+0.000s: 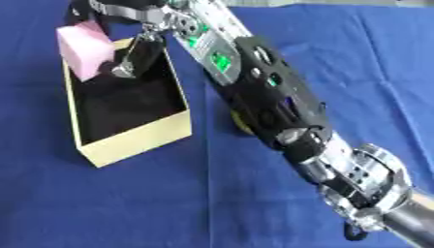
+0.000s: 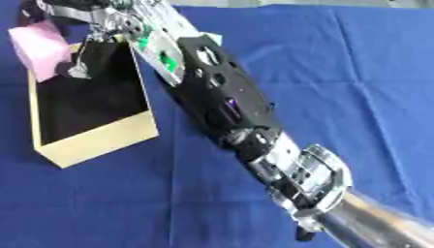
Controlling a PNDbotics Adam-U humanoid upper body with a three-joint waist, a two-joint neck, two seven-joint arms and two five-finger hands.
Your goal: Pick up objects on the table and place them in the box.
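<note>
My right arm crosses the table from the lower right to the upper left. Its hand [image 1: 118, 12] is at the far end of an open pale yellow box [image 1: 140, 138] with a black inside. The fingers curl over the top of a pink block [image 1: 83, 48], which hangs tilted above the box's far left wall. One finger [image 1: 127, 63] points down into the box. The part of the box's inside that shows holds nothing. My left hand shows in neither view.
A small yellow thing [image 1: 239, 124] peeks out from under my forearm, just right of the box. A pale green edge [image 2: 213, 38] shows behind the arm. A blue cloth [image 1: 356, 63] covers the table.
</note>
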